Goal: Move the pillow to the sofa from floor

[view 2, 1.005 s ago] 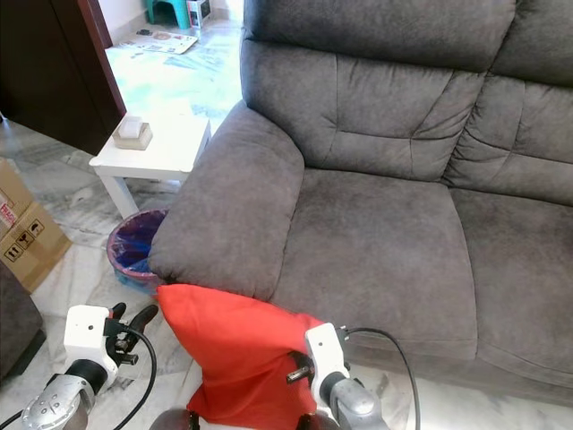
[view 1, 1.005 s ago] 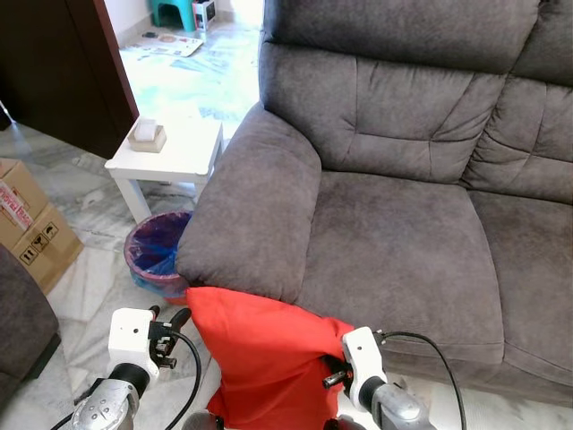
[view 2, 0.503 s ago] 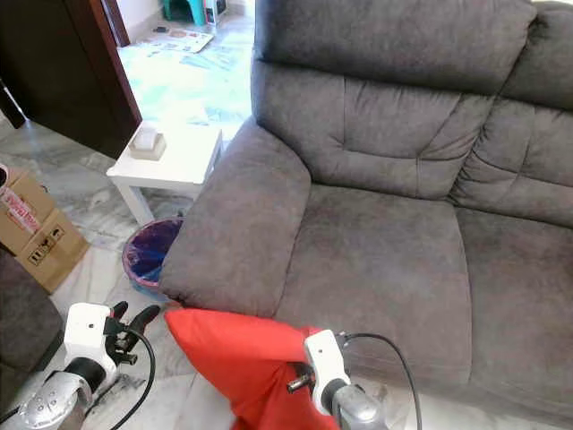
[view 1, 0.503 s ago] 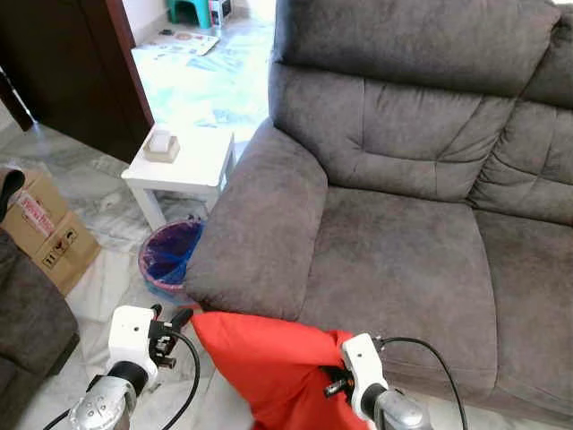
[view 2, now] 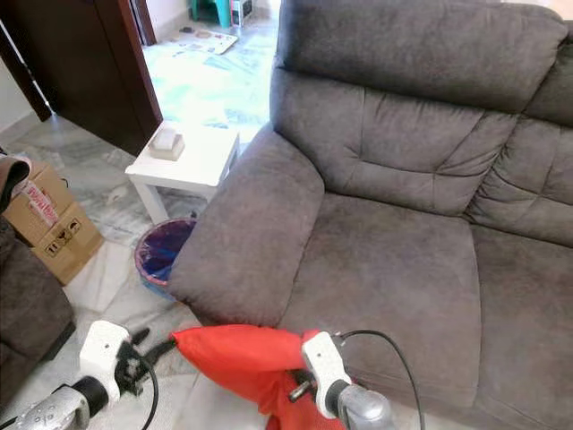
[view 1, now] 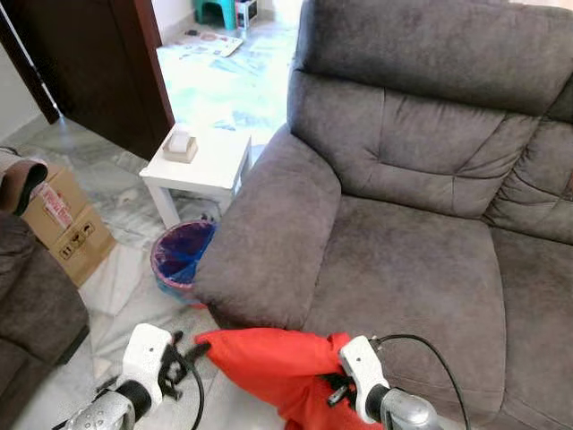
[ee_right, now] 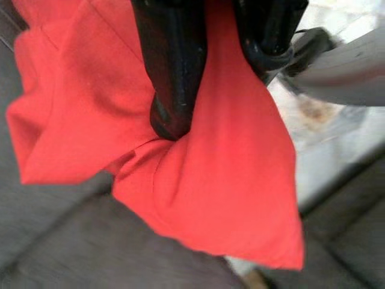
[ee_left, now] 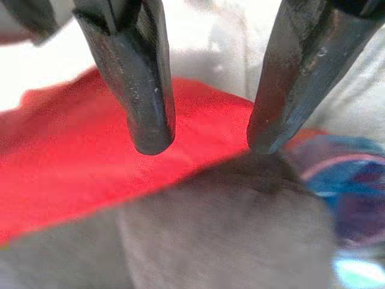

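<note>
pillow: a red pillow (view 1: pixel 277 367) is held off the floor, between the two tools, just in front of the sofa's armrest (view 1: pixel 269 242) and seat edge.
right tool: the right tool (ee_right: pixel 204 114) is clamped on the pillow's fabric, which is bunched between its fingers (ee_right: pixel 171 90).
left tool: the left tool (ee_left: pixel 204 141) is spread wide; the pillow's corner lies just beyond its fingertips (ee_left: pixel 150 129), and no grip on it can be seen.
sofa: the grey sofa (view 1: pixel 403 260) lies ahead of both tools, its seat cushion bare.
progress: the lift from the floor is judged done; the pillow is not yet on the seat. carrying it forward over the seat edge and releasing it is left.
beside the left tool: a blue bin (view 1: pixel 182 260) and a white side worktop (view 1: pixel 201 161) are seen.
</note>
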### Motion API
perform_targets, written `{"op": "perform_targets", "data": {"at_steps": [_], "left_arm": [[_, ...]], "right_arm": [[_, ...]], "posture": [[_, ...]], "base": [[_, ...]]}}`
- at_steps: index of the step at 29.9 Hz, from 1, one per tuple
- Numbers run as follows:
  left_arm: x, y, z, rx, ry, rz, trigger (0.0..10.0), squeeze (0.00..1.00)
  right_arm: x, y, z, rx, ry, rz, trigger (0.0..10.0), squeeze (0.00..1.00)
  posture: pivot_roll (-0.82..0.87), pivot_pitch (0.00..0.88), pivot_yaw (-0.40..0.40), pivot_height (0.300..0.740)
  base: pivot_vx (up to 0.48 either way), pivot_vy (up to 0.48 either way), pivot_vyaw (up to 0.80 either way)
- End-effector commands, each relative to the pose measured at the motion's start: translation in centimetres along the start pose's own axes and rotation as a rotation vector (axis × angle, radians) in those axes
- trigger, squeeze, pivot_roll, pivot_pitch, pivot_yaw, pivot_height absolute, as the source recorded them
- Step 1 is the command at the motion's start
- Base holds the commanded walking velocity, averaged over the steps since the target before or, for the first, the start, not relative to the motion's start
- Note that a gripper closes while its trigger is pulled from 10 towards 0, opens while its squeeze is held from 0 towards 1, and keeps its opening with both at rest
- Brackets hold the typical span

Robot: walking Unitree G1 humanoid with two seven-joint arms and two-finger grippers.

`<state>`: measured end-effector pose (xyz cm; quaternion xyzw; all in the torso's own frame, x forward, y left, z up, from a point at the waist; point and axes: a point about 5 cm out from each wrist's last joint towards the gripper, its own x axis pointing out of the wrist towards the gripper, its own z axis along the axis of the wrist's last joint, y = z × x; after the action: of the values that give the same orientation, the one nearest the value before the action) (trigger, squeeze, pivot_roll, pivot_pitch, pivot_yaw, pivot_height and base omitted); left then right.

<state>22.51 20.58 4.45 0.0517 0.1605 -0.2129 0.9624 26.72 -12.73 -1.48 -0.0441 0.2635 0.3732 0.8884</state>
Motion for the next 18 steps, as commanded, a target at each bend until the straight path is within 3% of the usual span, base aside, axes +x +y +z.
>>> {"op": "perform_targets", "data": {"at_steps": [1,6,11,12,17,18], "left_arm": [[-0.9,-0.6,-1.1,0.031,0.082,-0.102,10.0,0.0],[-1.9,0.2,-1.3,0.104,0.126,-0.157,10.0,0.0],[-2.4,0.7,-1.1,0.165,0.165,-0.209,10.0,0.0],[-2.8,0.6,-0.9,0.227,0.194,-0.268,10.0,0.0],[-3.4,0.3,-0.7,0.278,0.213,-0.336,10.0,0.0],[-3.9,0.2,-0.7,0.295,0.23,-0.388,10.0,1.0]], "right_arm": [[0.5,0.1,3.3,-0.121,-0.11,0.126,10.0,0.0],[-0.2,0.0,3.5,-0.274,-0.006,0.312,10.0,0.0],[-0.7,-0.3,3.3,-0.376,0.084,0.395,10.0,0.0],[-0.9,-0.5,3.2,-0.424,0.126,0.424,10.0,0.0],[-1.0,-0.4,3.1,-0.463,0.16,0.46,10.0,0.0],[-1.0,-0.1,3.1,-0.47,0.154,0.495,10.0,0.0]], "posture": [[0.22,0.138,-0.014,0.74],[0.22,0.126,-0.012,0.74],[0.23,0.12,-0.014,0.74],[0.23,0.117,-0.014,0.74],[0.23,0.11,-0.013,0.74],[0.23,0.109,-0.014,0.74]], "base": [[0.0,0.0,0.0],[0.0,0.0,0.0],[0.0,0.0,0.0],[0.0,0.0,0.0],[0.0,0.0,0.0],[0.0,0.0,0.0]]}}
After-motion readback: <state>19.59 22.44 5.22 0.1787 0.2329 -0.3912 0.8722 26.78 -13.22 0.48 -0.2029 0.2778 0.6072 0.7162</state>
